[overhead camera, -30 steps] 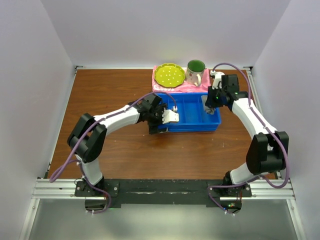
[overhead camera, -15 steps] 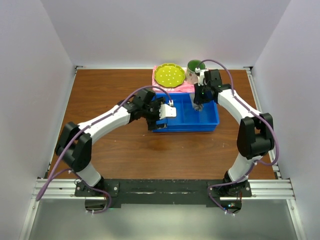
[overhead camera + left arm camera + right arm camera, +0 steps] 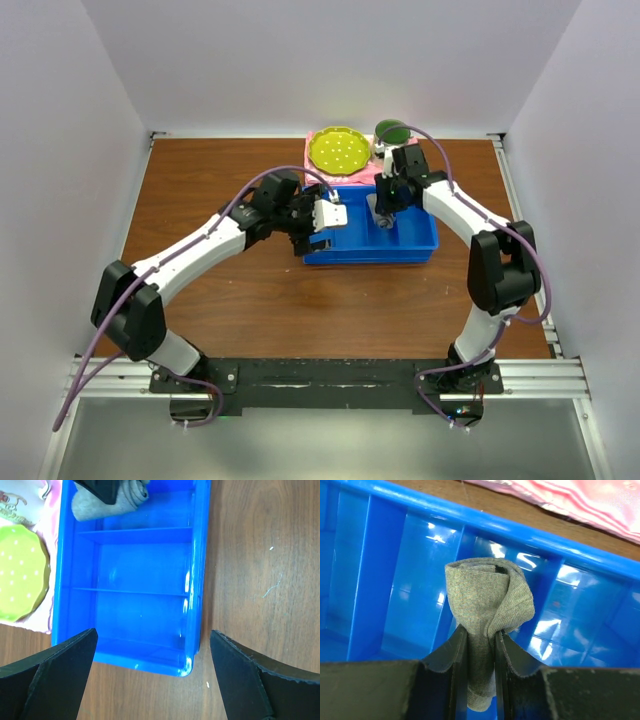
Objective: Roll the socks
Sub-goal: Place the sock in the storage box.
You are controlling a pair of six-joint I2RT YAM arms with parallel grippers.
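Sock [image 3: 487, 605], bunched grey fine knit

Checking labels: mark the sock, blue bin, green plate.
sock [image 3: 487, 605], right wrist view, bunched upper fold.
blue bin [image 3: 135, 562], left wrist view, bare middle compartment floor.
green plate [image 3: 338, 152], top external view, centre.

Sock [image 3: 487, 600]: lower part pinched out of sight between right gripper [image 3: 476, 652] fingers. Left wrist view: top edge crops it (gripper overlapping); left edge crops plate [image 3: 20, 572].

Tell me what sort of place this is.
Likely a robot test booth: bare white walls box in a wooden table; left arm and right arm bolted to a metal rail.
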